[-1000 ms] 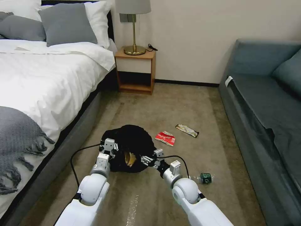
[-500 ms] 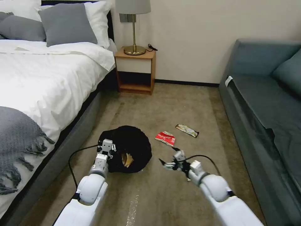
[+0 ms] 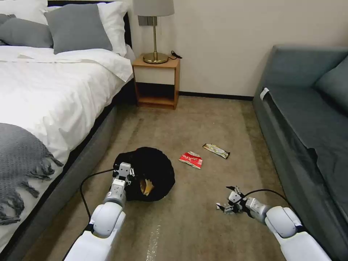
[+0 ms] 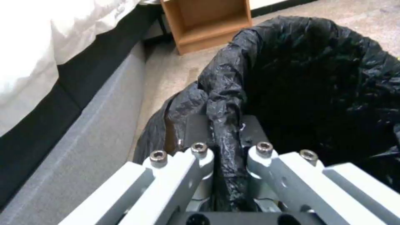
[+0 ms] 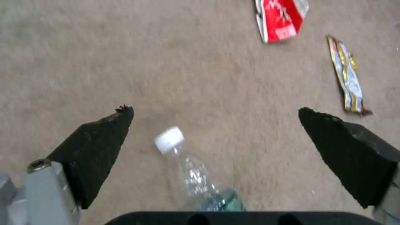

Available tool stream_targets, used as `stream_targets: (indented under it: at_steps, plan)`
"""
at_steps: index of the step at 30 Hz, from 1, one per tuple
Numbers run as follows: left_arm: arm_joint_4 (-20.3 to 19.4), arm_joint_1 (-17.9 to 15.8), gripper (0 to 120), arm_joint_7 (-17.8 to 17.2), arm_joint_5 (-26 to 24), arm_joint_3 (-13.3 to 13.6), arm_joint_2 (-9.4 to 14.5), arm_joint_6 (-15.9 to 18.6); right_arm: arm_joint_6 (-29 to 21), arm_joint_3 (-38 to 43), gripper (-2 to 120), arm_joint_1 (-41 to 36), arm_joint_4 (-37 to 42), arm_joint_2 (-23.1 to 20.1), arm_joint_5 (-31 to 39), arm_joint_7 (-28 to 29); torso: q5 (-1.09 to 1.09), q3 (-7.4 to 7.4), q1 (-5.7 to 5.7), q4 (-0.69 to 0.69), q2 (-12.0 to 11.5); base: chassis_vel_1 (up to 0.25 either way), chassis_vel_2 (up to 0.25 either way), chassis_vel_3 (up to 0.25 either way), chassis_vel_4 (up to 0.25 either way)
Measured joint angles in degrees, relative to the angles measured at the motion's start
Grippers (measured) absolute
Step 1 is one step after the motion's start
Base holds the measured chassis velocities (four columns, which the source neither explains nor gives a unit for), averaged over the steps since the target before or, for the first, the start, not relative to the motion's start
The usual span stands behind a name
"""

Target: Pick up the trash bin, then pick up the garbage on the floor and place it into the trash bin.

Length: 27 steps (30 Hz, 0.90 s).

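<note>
1. The left gripper (image 3: 125,173) is clamped on the rim of the trash bin (image 3: 152,170), its fingers (image 4: 200,162) pinching a fold of the black liner between them; the bin sits low over the carpet (image 3: 188,123) beside the bed (image 3: 54,90), and I cannot tell whether its base touches the floor

2. A tan-brown paper wrapper (image 3: 146,185) already lies inside the bin, so one piece of the garbage looks dealt with

3. The right gripper (image 3: 226,203) is down near the carpet with its jaws spread wide apart and nothing between the pads (image 5: 100,147) yet

4. In the right wrist view the clear bottle (image 5: 196,178) lies on its side between those open fingers, white cap pointing away from the wrist and green label close to the palm (the head view hides it behind the gripper)

5. The red-white snack packet (image 3: 191,159) and the gold-white bar wrapper (image 3: 216,150) lie farther out on the carpet, near each other and well apart from the bottle

6. Step in hand, as I judge it: the bottle pick, with the bin hold already secured

7. The next move seems to call for lowering until the pads straddle the bottle's body, then closing across its width rather than its length; a round, light bottle could roll or squirt out, so a centred grip matters

8. After that the bottle must go over the bin's opening before release
</note>
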Motion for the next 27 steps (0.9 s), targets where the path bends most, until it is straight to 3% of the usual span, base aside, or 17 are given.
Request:
stream_targets:
  at_steps: [17,27]
  plan:
    - [0.2,0.0,4,-0.4,-0.4,-0.2,0.5,-0.1,3.7,2.8,100,4.4,-8.2,1.8,-4.5,-3.2,0.0,0.0,0.0,0.01,0.0,0.0,0.0,0.0,0.0]
    - [0.1,0.2,4,-0.4,-0.4,-0.3,1.4,-0.1,6.0,3.5,100,7.8,-17.2,1.7,-7.1,-5.5,0.0,0.0,0.0,0.01,0.0,0.0,0.0,0.0,0.0]
